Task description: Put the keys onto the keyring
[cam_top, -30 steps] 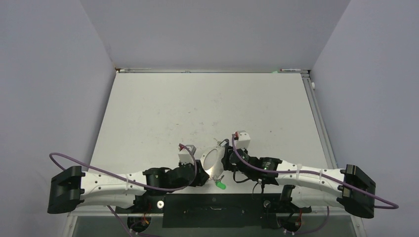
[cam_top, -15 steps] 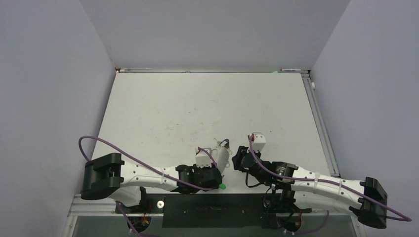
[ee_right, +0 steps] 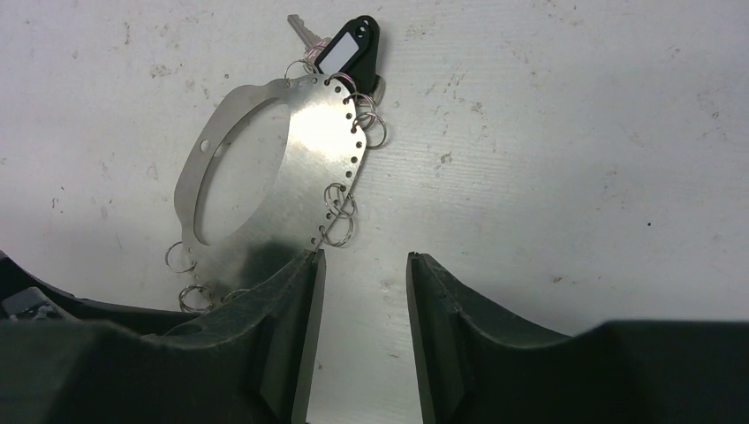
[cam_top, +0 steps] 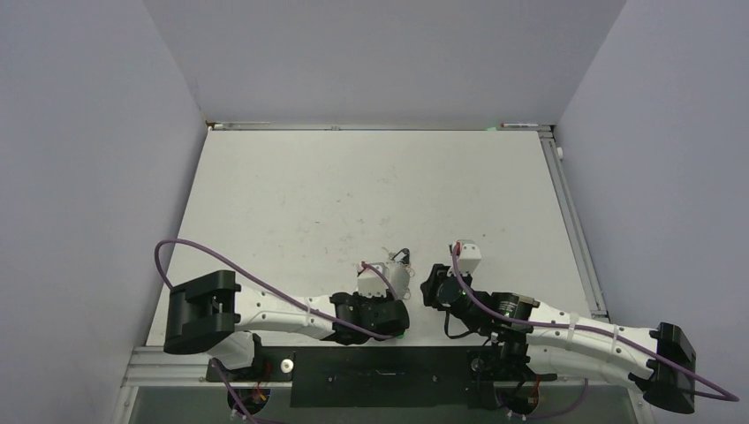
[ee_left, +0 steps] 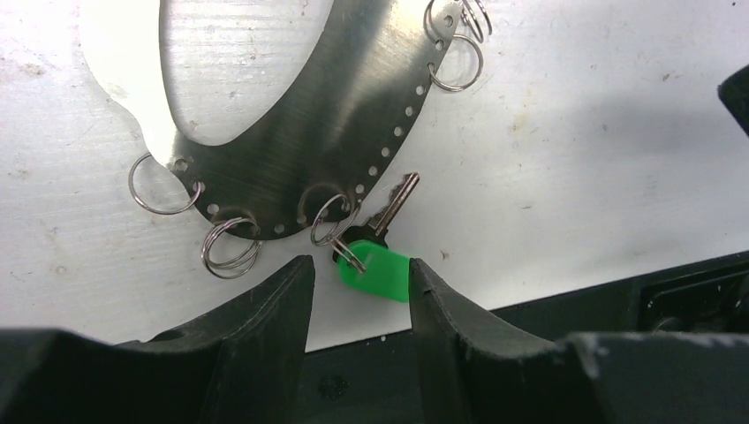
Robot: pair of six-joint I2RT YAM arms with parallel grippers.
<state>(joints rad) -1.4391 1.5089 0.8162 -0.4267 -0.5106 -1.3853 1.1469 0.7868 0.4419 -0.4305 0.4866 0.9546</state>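
L gripper (ee_left: 359,265) open, empty, tips astride green key (ee_left: 375,269), seemingly hooked already via small ring (ee_left: 331,221) to keyring (ee_left: 336,115) plate, flat on table (cam_top: 353,194) near front edge. Black-tag key (ee_right: 349,44) apparently on far end too. Other rings (ee_left: 231,247) bare; no loose keys seen. R gripper (ee_right: 364,256) spread, holding nothing.

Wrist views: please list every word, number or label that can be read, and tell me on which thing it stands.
No text can be read in any view.
On the black key tag: a white label window, with no legible writing.
On the green key tag: plain, no writing visible.
On the metal plate: only punched holes and small rings, no markings.
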